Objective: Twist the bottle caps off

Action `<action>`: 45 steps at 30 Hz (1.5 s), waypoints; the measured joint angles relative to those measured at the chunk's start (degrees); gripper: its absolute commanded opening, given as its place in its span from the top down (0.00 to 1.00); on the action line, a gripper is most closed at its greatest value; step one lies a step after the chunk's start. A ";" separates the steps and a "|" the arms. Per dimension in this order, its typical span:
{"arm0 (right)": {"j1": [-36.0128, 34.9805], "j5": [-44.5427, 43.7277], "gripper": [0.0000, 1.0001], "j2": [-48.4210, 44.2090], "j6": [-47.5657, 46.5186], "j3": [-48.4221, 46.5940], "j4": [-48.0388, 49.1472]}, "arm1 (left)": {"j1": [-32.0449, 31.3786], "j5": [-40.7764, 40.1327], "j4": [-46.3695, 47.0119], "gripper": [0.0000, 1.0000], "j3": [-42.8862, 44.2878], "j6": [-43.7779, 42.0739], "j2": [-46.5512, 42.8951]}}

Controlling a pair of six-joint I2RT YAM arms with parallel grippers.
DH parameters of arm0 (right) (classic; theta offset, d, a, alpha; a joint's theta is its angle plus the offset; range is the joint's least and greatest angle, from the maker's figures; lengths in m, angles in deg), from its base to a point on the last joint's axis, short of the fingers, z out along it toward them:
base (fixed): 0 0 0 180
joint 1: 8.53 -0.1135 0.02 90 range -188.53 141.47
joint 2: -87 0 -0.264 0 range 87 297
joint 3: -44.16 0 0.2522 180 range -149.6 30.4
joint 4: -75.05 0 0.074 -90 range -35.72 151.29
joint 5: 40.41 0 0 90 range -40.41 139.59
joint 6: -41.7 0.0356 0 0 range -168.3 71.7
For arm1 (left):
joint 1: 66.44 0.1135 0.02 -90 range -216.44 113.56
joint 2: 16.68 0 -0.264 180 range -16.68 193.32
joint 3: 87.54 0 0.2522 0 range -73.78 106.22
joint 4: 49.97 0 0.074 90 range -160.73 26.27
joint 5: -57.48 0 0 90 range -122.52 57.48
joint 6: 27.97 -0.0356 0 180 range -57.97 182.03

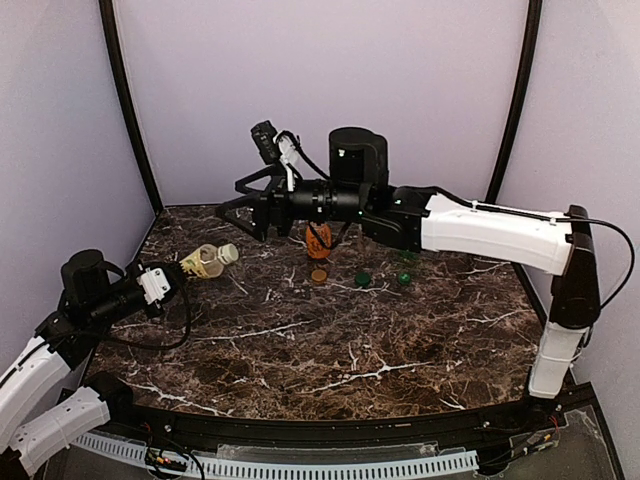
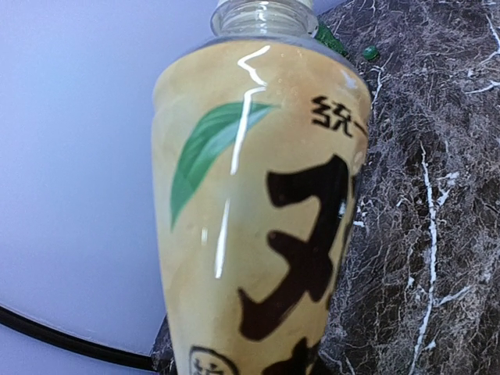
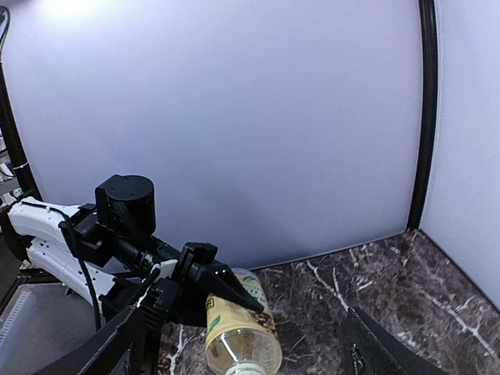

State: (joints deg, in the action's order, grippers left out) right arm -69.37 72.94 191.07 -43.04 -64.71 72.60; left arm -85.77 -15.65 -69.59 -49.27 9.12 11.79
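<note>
While left jaws grip it, bottle points rightward.

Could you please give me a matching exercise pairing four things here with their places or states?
1. tan-labelled clear plastic bottle
2. tan-gold round plastic cap
3. bright green round plastic cap
4. right gripper

a. right of the dark green round cap
b. jaws open
c. held in the left gripper's jaws
d. on the dark marble table, left of both green caps

Pairs: 1-c, 2-d, 3-a, 4-b
</note>
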 measured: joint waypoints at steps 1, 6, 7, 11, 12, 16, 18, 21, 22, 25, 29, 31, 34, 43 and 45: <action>0.00 -0.20 0.15 1.44 3.76 -1.53 -1.16 | 0.00 -0.83 0.81 0.99 -0.22 -0.04 0.09; 0.00 -1.11 0.20 7.80 14.49 -7.32 -8.68 | 0.00 -4.02 4.13 0.99 -0.59 -0.68 0.22; 0.00 -1.31 0.22 8.52 15.72 -7.48 -9.88 | 0.00 -4.35 4.57 0.99 -0.59 -0.70 0.22; 0.00 -1.64 0.37 9.64 18.34 -7.48 -13.44 | 0.00 -4.94 5.44 0.99 -0.59 -0.87 0.22; 0.00 -1.64 0.44 9.70 18.78 -7.48 -14.01 | 0.00 -4.94 5.55 0.99 -0.61 -0.87 0.22; 0.00 -0.98 0.57 9.73 20.02 -7.72 -14.80 | 0.00 -5.03 5.97 0.99 -0.68 -0.94 0.22; 0.00 -0.68 0.57 9.73 20.09 -7.87 -14.80 | 0.00 -5.03 5.99 0.99 -0.68 -1.07 0.28; 0.00 -0.33 0.60 9.75 20.04 -8.17 -14.84 | 0.00 -4.92 6.01 0.99 -0.68 -1.33 0.28; 0.00 -0.22 0.63 9.75 20.04 -8.22 -14.82 | 0.00 -4.87 6.01 0.99 -0.68 -1.51 0.28; 0.00 0.22 0.67 9.86 19.82 -8.70 -14.80 | 0.00 -4.72 6.01 0.99 -0.68 -1.84 0.28; 0.00 0.92 0.66 10.21 19.52 -9.20 -14.82 | 0.00 -4.70 6.01 0.99 -0.68 -1.97 0.28; 0.11 0.98 0.65 10.29 19.41 -9.20 -14.97 | 0.00 -4.70 6.01 0.99 -0.68 -1.95 0.28; 0.46 1.05 0.58 10.32 19.21 -9.18 -15.21 | 0.00 -4.90 6.05 0.99 -0.68 -0.96 0.35; 1.66 2.10 0.32 7.39 11.91 -6.16 -12.81 | 0.02 4.61 2.25 0.99 -0.33 10.38 0.46; 1.68 2.69 0.30 7.10 10.67 -6.16 -11.85 | 0.00 8.35 1.68 0.99 -0.24 13.16 0.46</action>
State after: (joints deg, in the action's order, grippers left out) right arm -67.68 75.63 198.18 -32.37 -70.88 60.75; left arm -85.77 -7.30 -67.91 -49.51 22.28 12.25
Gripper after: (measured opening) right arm 0.676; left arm 0.260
